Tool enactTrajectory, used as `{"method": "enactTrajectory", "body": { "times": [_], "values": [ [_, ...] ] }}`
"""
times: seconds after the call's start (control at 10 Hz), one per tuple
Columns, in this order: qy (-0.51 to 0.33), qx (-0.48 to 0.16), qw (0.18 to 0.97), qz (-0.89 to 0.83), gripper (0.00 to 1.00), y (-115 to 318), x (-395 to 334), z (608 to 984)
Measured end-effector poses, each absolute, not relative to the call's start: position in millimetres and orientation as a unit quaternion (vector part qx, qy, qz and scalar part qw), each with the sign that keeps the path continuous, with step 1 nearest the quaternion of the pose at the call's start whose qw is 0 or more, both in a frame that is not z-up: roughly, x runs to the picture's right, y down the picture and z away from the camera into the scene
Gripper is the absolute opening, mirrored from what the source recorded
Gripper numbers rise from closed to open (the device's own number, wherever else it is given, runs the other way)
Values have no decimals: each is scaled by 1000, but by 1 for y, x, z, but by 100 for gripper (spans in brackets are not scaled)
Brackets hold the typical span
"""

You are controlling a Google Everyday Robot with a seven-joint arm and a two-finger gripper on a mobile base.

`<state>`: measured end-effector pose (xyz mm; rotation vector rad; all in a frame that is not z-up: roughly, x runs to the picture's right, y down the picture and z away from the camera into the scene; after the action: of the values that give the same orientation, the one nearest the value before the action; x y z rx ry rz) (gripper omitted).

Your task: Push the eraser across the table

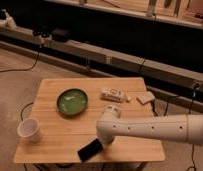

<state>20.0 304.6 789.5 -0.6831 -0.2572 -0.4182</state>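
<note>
Eraser (90, 149) low in the camera view, a flat black block lying at an angle on the table (50, 87). It is right at the near edge of the light plank top, a little right of the middle of that edge, and its lower left corner looks to reach the rim itself.

Just above and to the right of it comes the gripper (102, 142), down at table level and right against the eraser's upper right end. Whether it actually touches the block, I cannot tell from this angle. How wide it stands, I cannot tell either, since the rounded white wrist covers it.

The arm (160, 129) runs in from the right side, a long white tube with a row of small dark dots, held low over the near right part of the table.

Further back, the green bowl (72, 102) sits upright left of centre, well apart from the eraser. A white cup (30, 130) stands near the left front corner, also well away. Toward the far right lies a white printed bottle (111, 94), flat on the wood. Beside it, near the right edge, rests a pale flat piece (145, 97).

Dark cables (15, 67) trail on the floor beyond the table's left side.
</note>
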Motion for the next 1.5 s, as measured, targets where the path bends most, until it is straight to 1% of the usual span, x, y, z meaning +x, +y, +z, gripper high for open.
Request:
{"method": "enactTrajectory", "body": {
  "times": [0.8,1.2,1.3,1.5],
  "values": [
    [-134,-332,905,-230,0,316,-5,780],
    [-125,-327,909,-228,0,315,-6,781],
    [-125,-326,909,-229,1,315,-6,781],
    [-124,-325,909,-228,18,314,-6,781]
  ]
}}
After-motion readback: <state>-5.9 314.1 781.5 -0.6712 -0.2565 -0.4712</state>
